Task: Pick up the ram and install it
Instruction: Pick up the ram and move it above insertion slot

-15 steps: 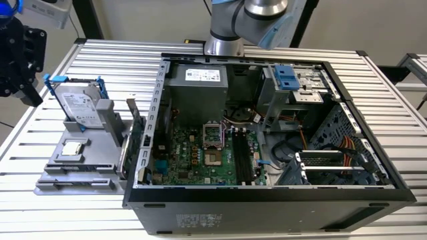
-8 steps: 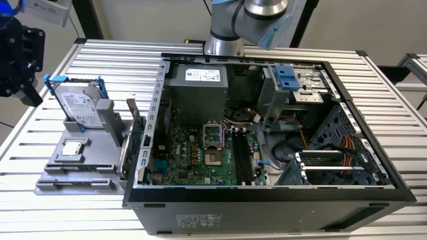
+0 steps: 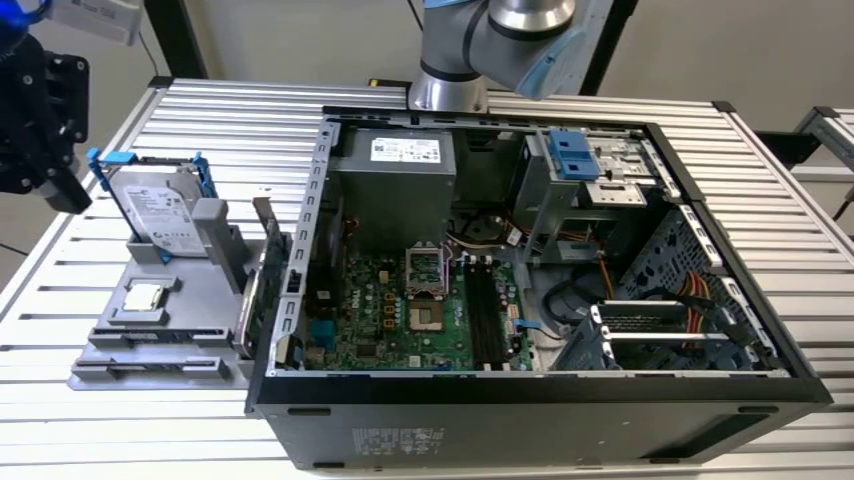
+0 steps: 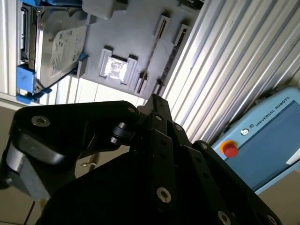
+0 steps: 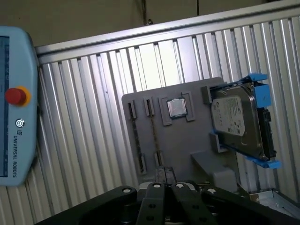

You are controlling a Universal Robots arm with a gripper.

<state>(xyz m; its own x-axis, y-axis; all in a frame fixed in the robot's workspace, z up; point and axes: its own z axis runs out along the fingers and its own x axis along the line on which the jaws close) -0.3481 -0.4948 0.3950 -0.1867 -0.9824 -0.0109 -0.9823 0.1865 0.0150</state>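
1. Far over on the exterior view's left, the black gripper [image 3: 64, 190] hangs above the ribbed aluminium table [image 3: 160, 420]. In both wrist views its tips look pressed together with nothing in them
2. Next along is the grey plastic parts tray [image 3: 200, 330]. It carries a silver hard drive in a blue frame [image 3: 154, 210] and a small square processor chip [image 3: 144, 297]
3. The ram [image 5: 153, 133] sits on that tray as a thin dark strip on edge between small clips, apart from the gripper. I can't make out its colour
4. Rightmost is the open black computer case [image 3: 534, 400] with a green motherboard [image 3: 387, 320] and long black memory slots [image 3: 487, 310] inside
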